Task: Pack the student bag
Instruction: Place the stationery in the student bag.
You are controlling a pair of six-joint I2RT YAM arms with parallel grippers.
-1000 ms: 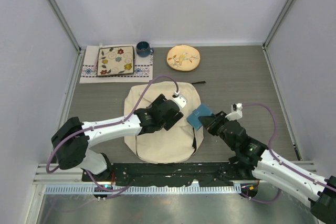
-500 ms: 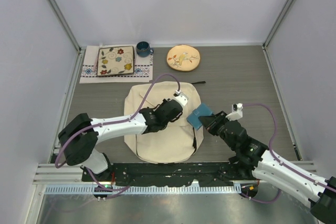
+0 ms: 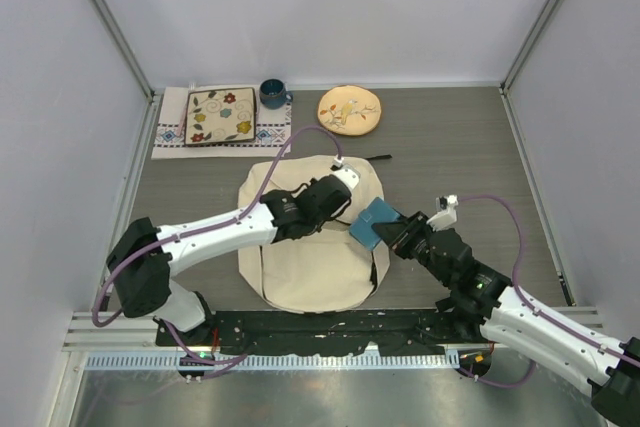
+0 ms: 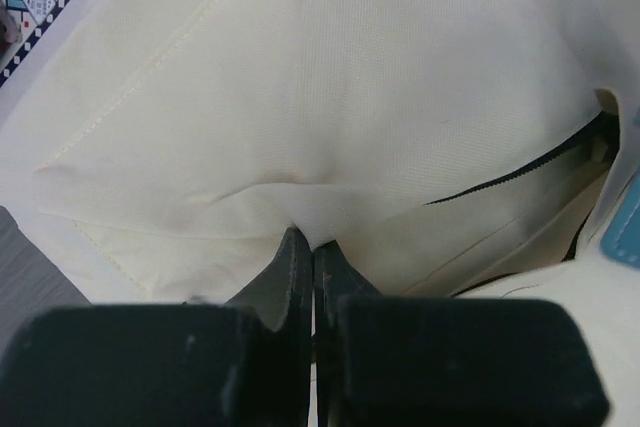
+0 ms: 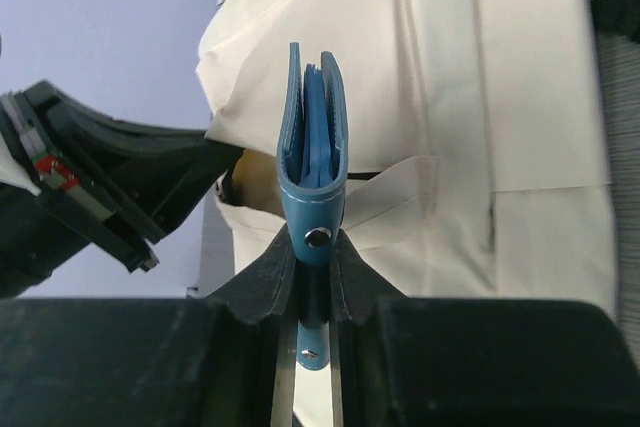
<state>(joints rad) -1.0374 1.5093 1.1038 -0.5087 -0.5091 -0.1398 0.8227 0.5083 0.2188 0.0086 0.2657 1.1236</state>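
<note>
2 grippers are on the job, so check each in turn. Your left gripper [image 4: 312,247] is squeezed fully closed, jaws meeting w/ no gap you can see, and the cream cloth of the student bag [image 3: 300,267] puckers into a crease right at the tips, so it has a pinch of fabric on the bag's upper half. Just right of that pinch in the left wrist view, the black zipper [image 4: 520,172] runs along a slit that gapes dark at its far end. Your right gripper [image 5: 312,247] is narrowed to a slim gap and clamps a teal-blue wallet [image 5: 312,197] by its spine end, near a silver snap; the wallet is held roughly flat, leaves fanned slightly, hovering at the bag's right edge approx. level w/ the left gripper. The bag lies flat mid-table, just ahead of both arm bases. Along the table's far edge you have 1 round floral plate [image 3: 349,110], 1 dark blue mug [image 3: 272,94] and 1 square floral plate [image 3: 221,115] on a patterned cloth [image 3: 168,132], all well apart from the bag.
</note>
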